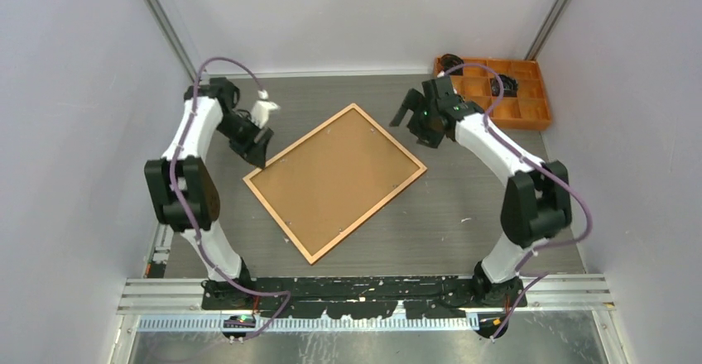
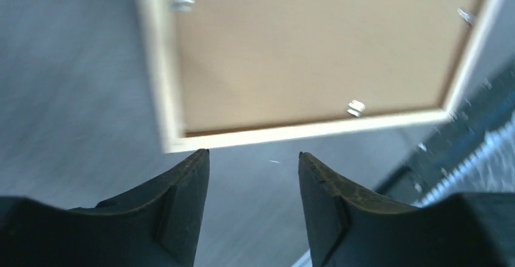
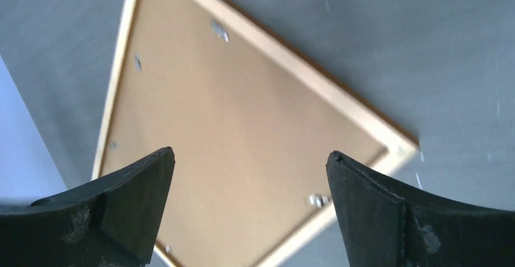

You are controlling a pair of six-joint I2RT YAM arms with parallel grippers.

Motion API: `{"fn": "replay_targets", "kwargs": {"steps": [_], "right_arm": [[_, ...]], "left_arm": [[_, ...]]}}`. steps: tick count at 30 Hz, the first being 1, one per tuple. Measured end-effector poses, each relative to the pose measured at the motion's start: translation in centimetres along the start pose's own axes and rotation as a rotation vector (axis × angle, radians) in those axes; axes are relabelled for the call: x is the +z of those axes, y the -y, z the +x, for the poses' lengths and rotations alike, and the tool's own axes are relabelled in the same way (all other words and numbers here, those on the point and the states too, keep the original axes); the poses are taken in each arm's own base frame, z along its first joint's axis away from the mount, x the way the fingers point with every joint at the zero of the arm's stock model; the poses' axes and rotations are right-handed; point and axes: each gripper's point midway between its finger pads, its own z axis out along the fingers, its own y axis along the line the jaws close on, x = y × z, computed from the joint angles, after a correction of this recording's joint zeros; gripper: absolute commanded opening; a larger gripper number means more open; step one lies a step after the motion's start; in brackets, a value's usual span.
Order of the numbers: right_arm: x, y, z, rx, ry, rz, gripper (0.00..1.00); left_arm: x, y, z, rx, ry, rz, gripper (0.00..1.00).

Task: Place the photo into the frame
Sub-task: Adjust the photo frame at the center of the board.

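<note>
Lying back-up and askew on the grey table [image 1: 463,223], the frame [image 1: 279,221] shows only its plain brown backing board [image 1: 335,180], so whether the photo sits beneath cannot be told; both wrist views are blurred and cut off the frame's edges; an orange compartment tray [image 1: 530,114] stands at the far right corner, well apart; small metal tabs [image 2: 356,107] dot the board's rim; the left gripper [image 1: 261,159] hovers just off the frame's left corner, fingers spread and empty; the right gripper [image 1: 408,132] hangs above the frame's far right edge, spread wide, holding nothing.
</note>
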Motion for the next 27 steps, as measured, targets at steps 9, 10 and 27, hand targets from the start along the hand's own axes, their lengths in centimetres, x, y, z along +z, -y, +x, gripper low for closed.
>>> {"fn": "replay_targets", "kwargs": {"steps": [9, 10, 27], "right_arm": [[-6.4, 6.1, 11.3, 0.115, -0.161, -0.039, 1.0], [-6.9, 6.6, 12.4, 0.133, -0.179, -0.044, 1.0], [-1.7, 7.5, 15.1, 0.238, -0.285, -0.042, 1.0]], "left_arm": [[3.1, -13.5, 2.6, -0.345, 0.004, -0.192, 0.5], [3.6, -13.4, 2.9, -0.356, -0.007, -0.189, 0.46], [9.3, -3.6, 5.6, -0.265, -0.11, -0.013, 0.4]]}}
